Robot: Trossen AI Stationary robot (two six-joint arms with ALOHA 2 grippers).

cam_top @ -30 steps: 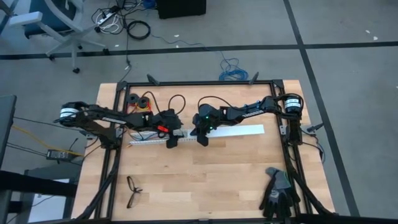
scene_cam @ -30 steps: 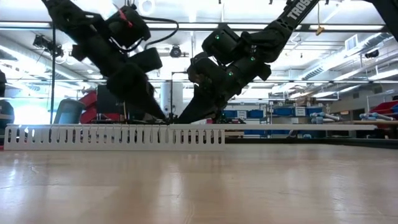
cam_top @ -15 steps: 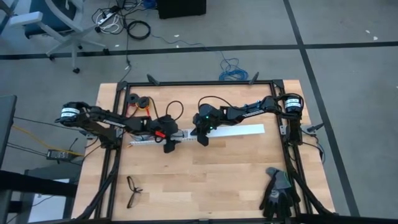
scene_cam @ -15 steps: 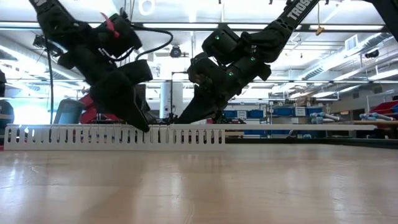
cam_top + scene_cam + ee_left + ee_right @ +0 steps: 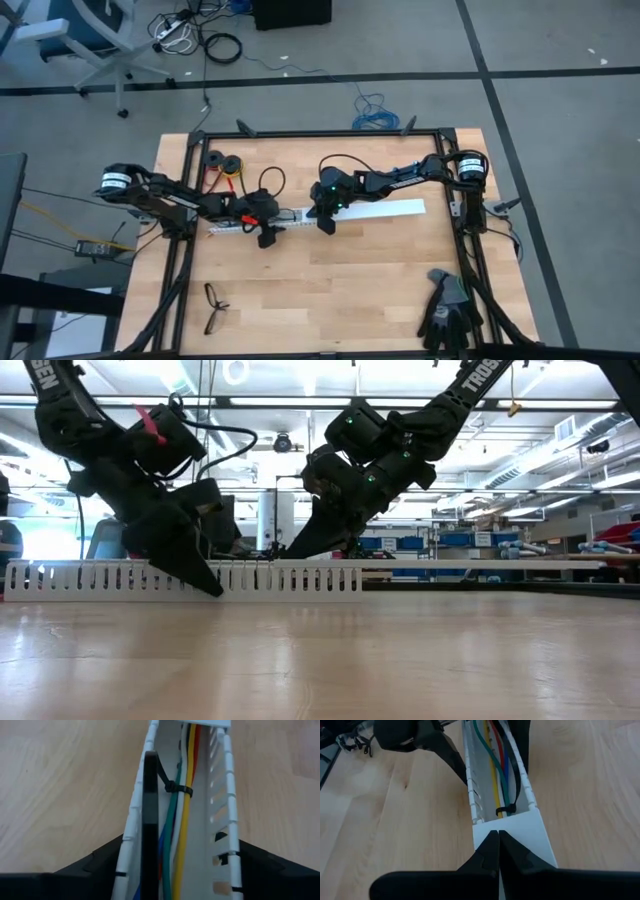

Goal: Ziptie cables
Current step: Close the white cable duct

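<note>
Cables (image 5: pixel 176 815) between left claw (image 5: pixel 187 865) fingers

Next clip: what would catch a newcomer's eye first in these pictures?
Two dark arms meet over the long white slotted plastic strip lying across the wooden table's far half. The left gripper straddles the strip's left part; the right gripper, fingers shut, sits near its middle. Inside run thin yellow, green, red and white cables, cinched by a thin black plastic ziptie.
</note>
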